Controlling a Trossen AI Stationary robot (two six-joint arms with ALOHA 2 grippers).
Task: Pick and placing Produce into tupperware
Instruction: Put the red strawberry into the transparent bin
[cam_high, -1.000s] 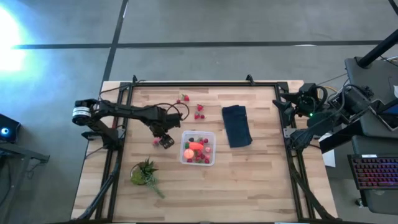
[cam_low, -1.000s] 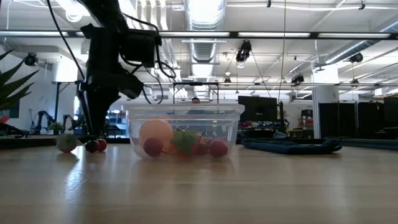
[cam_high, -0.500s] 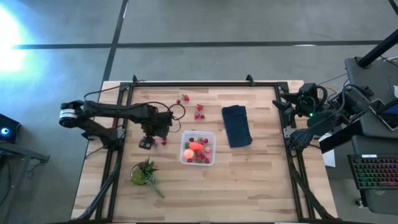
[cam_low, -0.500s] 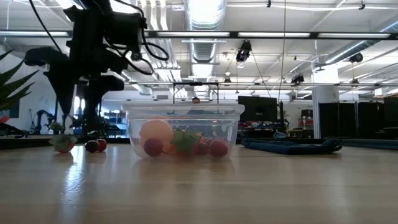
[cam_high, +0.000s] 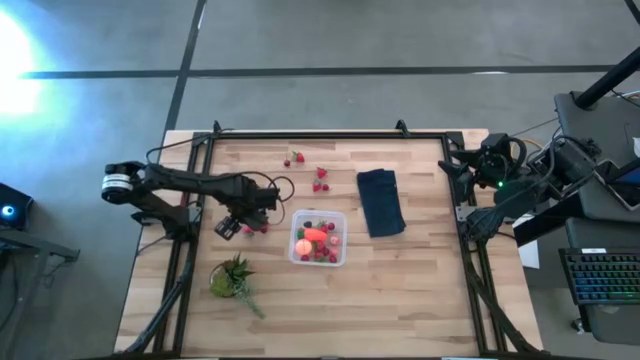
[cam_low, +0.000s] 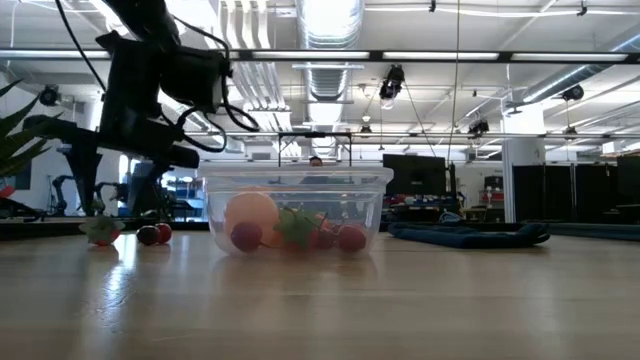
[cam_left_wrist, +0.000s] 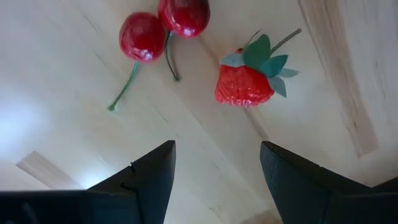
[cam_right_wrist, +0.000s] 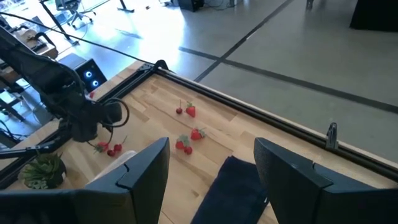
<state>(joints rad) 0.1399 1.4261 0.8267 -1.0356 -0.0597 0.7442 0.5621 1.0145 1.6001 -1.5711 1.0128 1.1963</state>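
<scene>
1. From my remote seat: the left claw (cam_high: 228, 229) hangs just above the pale, straight-grained wood table (cam_high: 420, 290), off the left side of the box; its two dark wedge fingers (cam_left_wrist: 149, 180) stand spread apart with nothing between them.
2. Right ahead of those fingers lie a bumpy red strawberry (cam_left_wrist: 245, 84) with a flat green leafy cap, and a pair of glossy round cherries (cam_left_wrist: 163, 26) on thin green stems; all loose on the wood, nobody's touching them.
3. The box (cam_high: 319, 238) is clear thin plastic, squarish with rounded corners, sitting about mid-table; from the low view you can see straight through its walls (cam_low: 300, 205).
4. Inside it: a smooth peach-orange ball (cam_low: 250, 212), a long orange-red piece (cam_high: 316, 236), and several small red berries with bits of green.
5. More little red berries (cam_high: 320, 180) are scattered on the wood toward the far edge; one more pair (cam_high: 293, 158) sits closer to the rail.
6. A dark navy folded cloth (cam_high: 381, 202) lies soft and rumpled to the right of the box; a spiky green leafy bunch (cam_high: 232, 279) sits near the front left.
7. The right claw (cam_right_wrist: 211, 180) is parked by the table's right edge, raised, fingers wide and empty.
</scene>
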